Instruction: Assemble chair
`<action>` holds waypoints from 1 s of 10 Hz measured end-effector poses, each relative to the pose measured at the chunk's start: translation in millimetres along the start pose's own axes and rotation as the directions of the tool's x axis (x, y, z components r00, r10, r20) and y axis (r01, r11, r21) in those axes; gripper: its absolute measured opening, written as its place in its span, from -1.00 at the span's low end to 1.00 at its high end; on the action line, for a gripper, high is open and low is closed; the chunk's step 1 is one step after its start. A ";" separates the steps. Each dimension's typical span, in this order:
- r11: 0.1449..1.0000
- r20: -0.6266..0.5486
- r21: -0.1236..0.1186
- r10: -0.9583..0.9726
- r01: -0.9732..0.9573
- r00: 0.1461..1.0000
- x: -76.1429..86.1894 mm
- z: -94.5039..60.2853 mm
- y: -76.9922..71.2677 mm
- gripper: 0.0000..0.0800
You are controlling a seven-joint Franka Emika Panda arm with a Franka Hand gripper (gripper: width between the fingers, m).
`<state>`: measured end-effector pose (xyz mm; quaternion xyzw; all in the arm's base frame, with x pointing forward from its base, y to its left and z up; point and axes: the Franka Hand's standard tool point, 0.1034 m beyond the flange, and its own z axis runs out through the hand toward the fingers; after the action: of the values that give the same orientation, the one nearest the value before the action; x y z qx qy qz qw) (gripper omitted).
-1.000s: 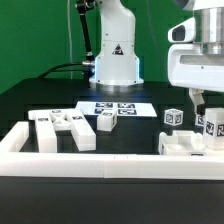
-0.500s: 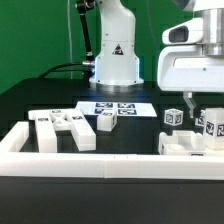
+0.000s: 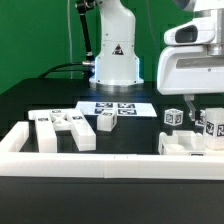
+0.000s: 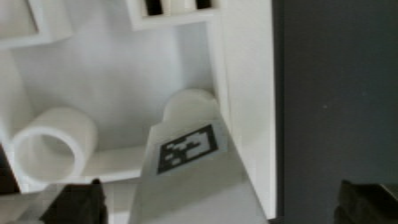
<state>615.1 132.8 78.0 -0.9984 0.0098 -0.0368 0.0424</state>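
Exterior view, nearest item: a long white border rail (image 3: 100,160) along the front of the black bench (image 3: 30,100).
Chair parts, right group: we list white blocks (image 3: 185,143) just behind the rail at the exterior view's right, with a tagged cube (image 3: 173,117) near them.
Gripper (image 3: 197,106): released, hanging over the right group and grasping nothing.
Wrist view, close-up: dark fingertips (image 4: 80,198) are spread wide to either side of a tagged part (image 4: 191,150), and a round white piece (image 4: 54,150) lies just beside it.
Chair parts, left group: several bars (image 3: 60,128) lie together at the exterior view's left, well apart from the gripper.
Further back, marker board (image 3: 115,106): flat on the bench.
Farthest, arm base (image 3: 115,60): upright behind the marker board.
Step in hand, our judgement: a grasp on the tagged part.
Handling note: we would centre the jaws across its flat faces and keep them square. We would lower them clear of the round white piece and close only once both pads face flat surface, so the part does not twist.
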 end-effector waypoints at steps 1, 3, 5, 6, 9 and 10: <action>0.998 0.000 -0.001 -0.066 0.066 0.998 0.2 0.0 0.9 0.62; 0.989 0.000 -0.004 -0.148 0.148 0.989 0.7 -0.1 3.3 0.62; 0.989 0.001 -0.003 -0.145 0.145 0.989 0.4 0.1 3.3 0.02; 0.990 0.000 -0.005 -0.144 0.144 0.990 0.7 -0.1 4.4 -0.28; 0.994 0.000 -0.004 -0.112 0.112 0.994 0.7 0.1 5.1 -0.27; 0.997 0.000 -0.004 -0.077 0.077 0.997 0.6 0.2 5.1 -0.27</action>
<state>615.6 127.7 77.5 -0.9981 -0.0284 -0.0384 0.0390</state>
